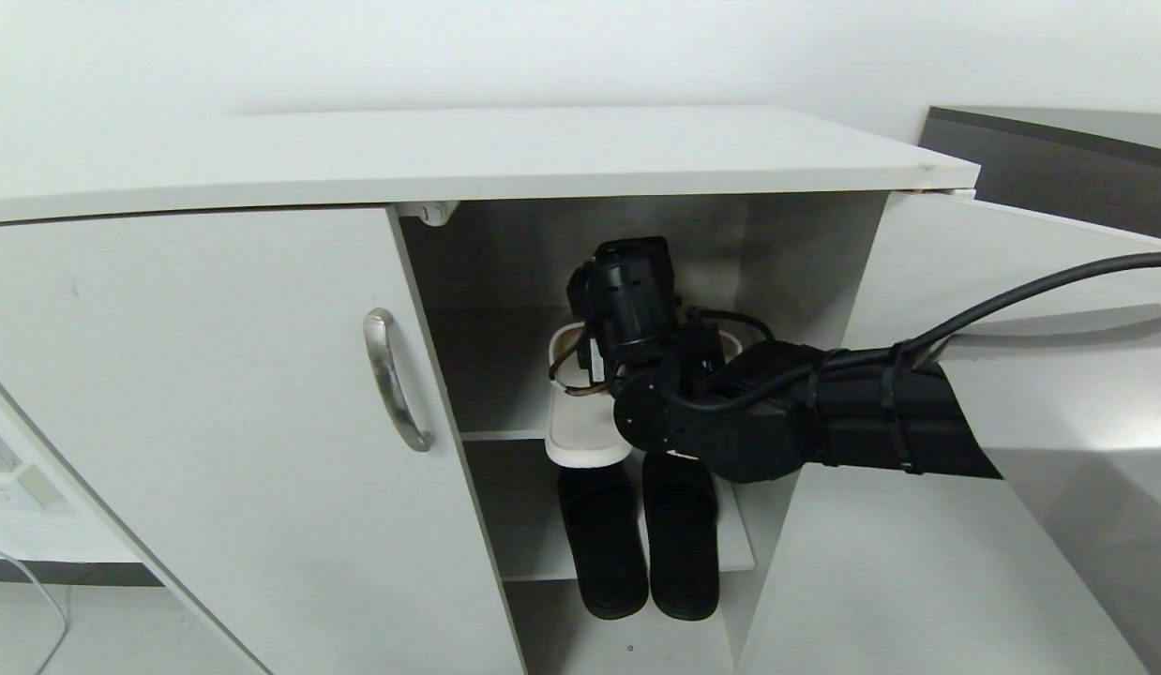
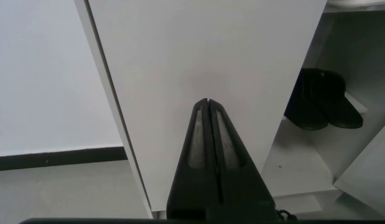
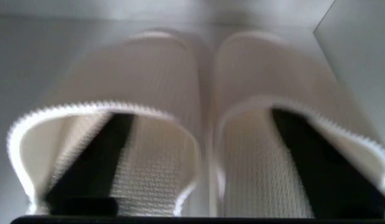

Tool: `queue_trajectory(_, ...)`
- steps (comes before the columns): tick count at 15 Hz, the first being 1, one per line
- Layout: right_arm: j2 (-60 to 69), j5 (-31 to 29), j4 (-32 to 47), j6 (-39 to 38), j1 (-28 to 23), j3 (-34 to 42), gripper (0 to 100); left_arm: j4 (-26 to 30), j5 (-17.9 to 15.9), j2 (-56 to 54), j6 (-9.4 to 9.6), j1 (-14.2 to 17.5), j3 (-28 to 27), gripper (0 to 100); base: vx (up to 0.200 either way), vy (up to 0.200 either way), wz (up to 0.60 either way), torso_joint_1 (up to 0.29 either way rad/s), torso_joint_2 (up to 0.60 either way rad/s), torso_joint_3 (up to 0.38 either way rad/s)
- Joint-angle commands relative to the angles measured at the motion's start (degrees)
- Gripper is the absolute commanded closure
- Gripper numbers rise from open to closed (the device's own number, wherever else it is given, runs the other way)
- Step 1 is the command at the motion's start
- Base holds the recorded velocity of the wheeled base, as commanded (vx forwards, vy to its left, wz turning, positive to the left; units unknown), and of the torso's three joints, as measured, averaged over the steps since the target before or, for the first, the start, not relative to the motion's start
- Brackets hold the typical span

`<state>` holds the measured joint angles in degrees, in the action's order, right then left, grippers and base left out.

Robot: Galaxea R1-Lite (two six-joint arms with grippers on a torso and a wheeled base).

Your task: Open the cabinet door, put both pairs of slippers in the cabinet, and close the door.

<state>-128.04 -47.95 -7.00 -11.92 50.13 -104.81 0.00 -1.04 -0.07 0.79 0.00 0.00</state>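
The right gripper is spread wide, one finger inserted in each white slipper on the upper shelf. Black slippers are placed on the lower shelf. The left gripper is closed before the shut door.

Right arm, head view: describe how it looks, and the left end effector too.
Right arm: matt black, boxy forearm strapped with black ties, thick black cable along it, round drilled wrist plate. Left end effector: two black tapered fingers with grey inset pads.
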Motion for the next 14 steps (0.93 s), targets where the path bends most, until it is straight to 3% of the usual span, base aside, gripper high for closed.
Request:
queue_trajectory(1, 3.23, -1.36, -0.21, -0.03, 1.38, 3.39, 0, 0.00, -0.02, 0.07, 0.00, 0.00, 0.00, 100, 0.000, 0.000, 0.00, 0.000, 0.00, 0.000)
queue_trajectory(7, 18.17, -2.86, -2.67, -2.14, 7.62, 21.05, 0, 0.00, -0.02, 0.07, 0.00, 0.00, 0.00, 100, 0.000, 0.000, 0.00, 0.000, 0.00, 0.000)
queue_trajectory(11, 26.52, -1.01, -11.55, -2.84, 11.57, 37.40, 0, 0.00, -0.02, 0.07, 0.00, 0.00, 0.00, 100, 0.000, 0.000, 0.00, 0.000, 0.00, 0.000)
queue_trajectory(12, 28.02, 0.22, -14.36, -2.40, 12.45, 41.09, 100, 0.00, -0.02, 0.07, 0.00, 0.00, 0.00, 100, 0.000, 0.000, 0.00, 0.000, 0.00, 0.000)
queue_trajectory(14, 28.99, 0.92, -16.03, -0.47, 12.71, 43.38, 100, 0.00, -0.02, 0.07, 0.09, 0.00, 0.00, 100, 0.000, 0.000, 0.00, 0.000, 0.00, 0.000)
